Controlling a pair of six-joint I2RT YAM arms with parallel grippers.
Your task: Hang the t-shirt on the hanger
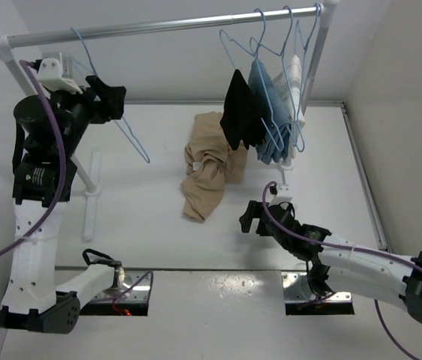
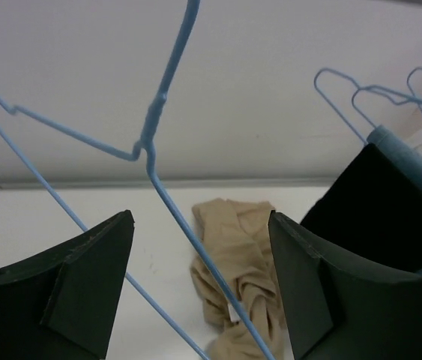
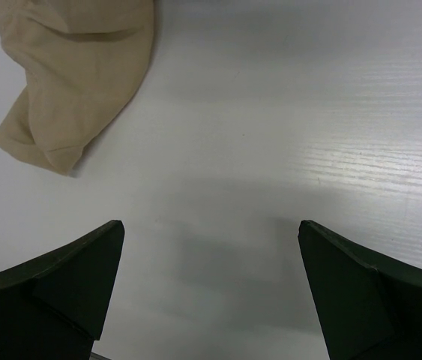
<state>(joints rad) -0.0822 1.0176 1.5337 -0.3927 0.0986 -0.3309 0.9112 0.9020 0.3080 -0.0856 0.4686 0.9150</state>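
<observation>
The tan t-shirt [image 1: 207, 169] lies crumpled on the white table in the middle; it also shows in the left wrist view [image 2: 237, 277] and at the top left of the right wrist view [image 3: 76, 75]. The light-blue wire hanger [image 1: 124, 131] hangs by its hook from the rail at the left. My left gripper [image 1: 113, 101] is raised beside it, open; in the left wrist view the hanger [image 2: 151, 142] has one wire running between the spread jaws of the gripper [image 2: 199, 225], touching neither. My right gripper [image 1: 252, 217] is open and empty, low over bare table right of the shirt [image 3: 211, 225].
A metal rail [image 1: 181, 26] spans the back on white posts with a foot [image 1: 91, 187] on the table. A black garment [image 1: 239, 112], a blue one [image 1: 267, 112] and a white one [image 1: 294, 75] hang on blue hangers at the right, just above the shirt.
</observation>
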